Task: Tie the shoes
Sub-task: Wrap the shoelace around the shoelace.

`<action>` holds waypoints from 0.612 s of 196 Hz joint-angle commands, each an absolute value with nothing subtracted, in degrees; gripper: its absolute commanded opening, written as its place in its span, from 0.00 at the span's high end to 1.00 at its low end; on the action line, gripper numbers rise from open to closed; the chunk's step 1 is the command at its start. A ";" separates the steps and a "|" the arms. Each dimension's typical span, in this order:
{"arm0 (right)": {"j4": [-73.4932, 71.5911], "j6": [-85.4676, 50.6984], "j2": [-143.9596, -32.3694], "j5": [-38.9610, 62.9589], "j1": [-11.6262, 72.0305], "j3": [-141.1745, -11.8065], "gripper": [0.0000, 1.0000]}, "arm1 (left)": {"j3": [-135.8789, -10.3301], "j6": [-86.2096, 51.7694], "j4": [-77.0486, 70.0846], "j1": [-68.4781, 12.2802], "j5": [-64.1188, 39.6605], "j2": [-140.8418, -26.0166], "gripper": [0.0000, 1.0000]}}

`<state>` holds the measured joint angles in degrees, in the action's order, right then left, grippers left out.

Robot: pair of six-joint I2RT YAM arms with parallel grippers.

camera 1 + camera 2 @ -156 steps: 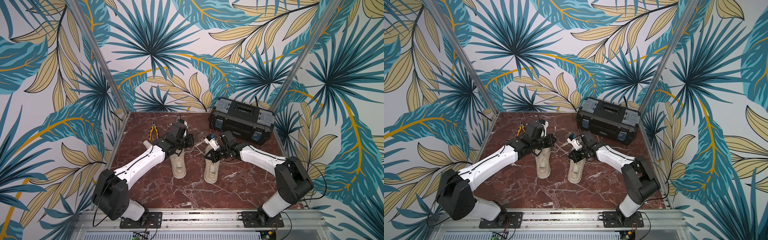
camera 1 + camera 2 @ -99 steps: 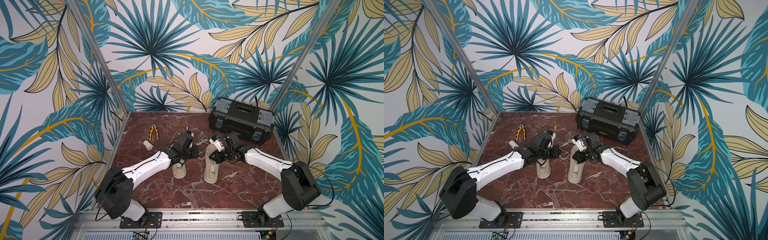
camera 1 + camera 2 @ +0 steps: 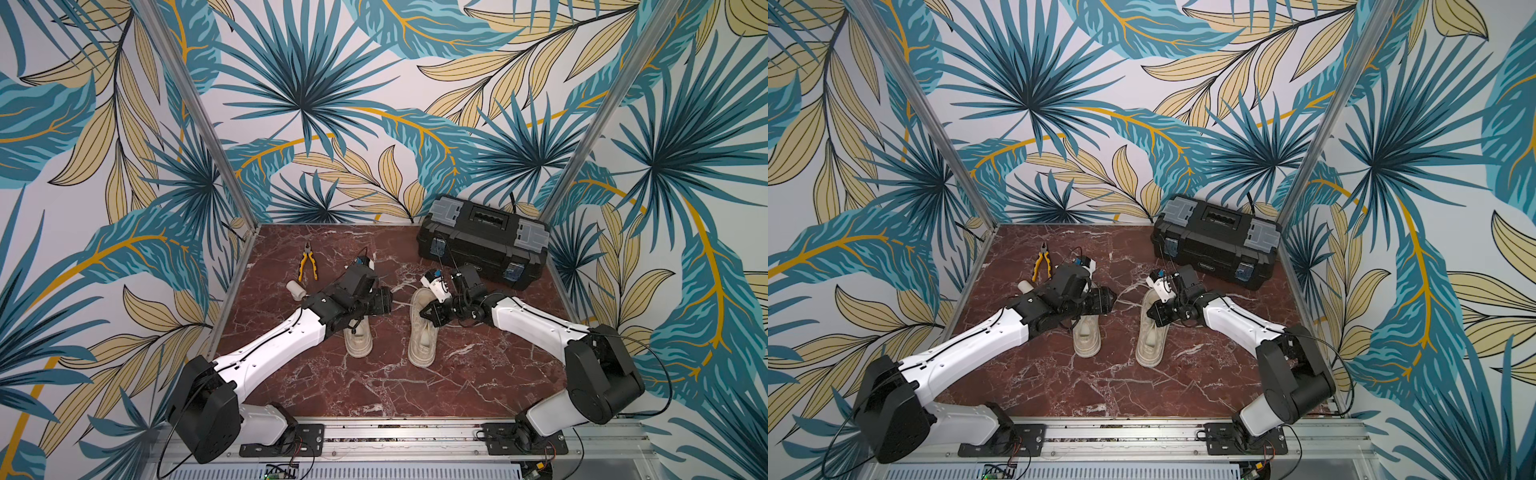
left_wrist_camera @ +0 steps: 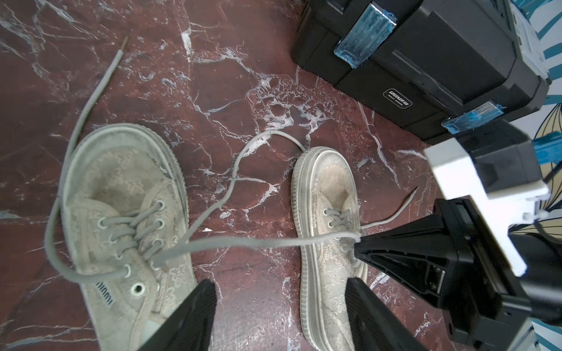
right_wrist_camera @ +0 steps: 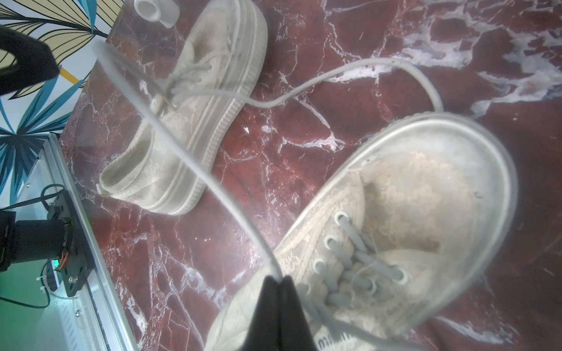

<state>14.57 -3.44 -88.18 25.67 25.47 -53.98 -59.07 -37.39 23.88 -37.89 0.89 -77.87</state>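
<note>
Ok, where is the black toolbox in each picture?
Top view: toolbox at the back, on the right.
Top view: toolbox, same back right spot.
Left wrist view: toolbox beyond the toe of a shoe.
Right wrist view: not in it.
Shared landmark: that shoe, seen in all four.

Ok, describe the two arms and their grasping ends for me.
The left arm and right arm match: smooth white tapered shells between bulky black rounded joints, with thin black cables running along them. Each ends in black wedge-shaped jaws, and a white block with a blue plug sits at each wrist.
</note>
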 commanded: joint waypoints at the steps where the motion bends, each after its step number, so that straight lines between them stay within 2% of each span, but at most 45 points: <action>1: 15.03 -4.06 -86.59 24.54 25.31 -52.47 1.00 | -62.77 -36.05 23.22 -37.88 -0.99 -78.66 0.28; 31: 15.38 -4.09 -86.14 24.06 25.14 -52.22 1.00 | -65.78 -32.11 32.92 -37.73 11.41 -74.02 0.27; 48: 15.12 -4.07 -85.96 24.64 25.14 -52.17 1.00 | -64.47 -30.88 30.75 -37.53 11.89 -70.23 0.27; 78: 13.52 -4.82 -85.35 25.34 25.14 -51.55 1.00 | -60.74 -31.24 18.96 -37.59 1.23 -70.47 0.28; 120: 13.01 -5.91 -84.81 25.29 25.13 -50.68 1.00 | -65.31 -34.21 8.11 -38.20 -14.56 -85.69 0.30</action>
<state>13.76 -4.56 -85.86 24.91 25.36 -52.36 -62.15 -32.99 15.77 -37.69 -3.25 -77.32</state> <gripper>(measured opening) 0.034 0.707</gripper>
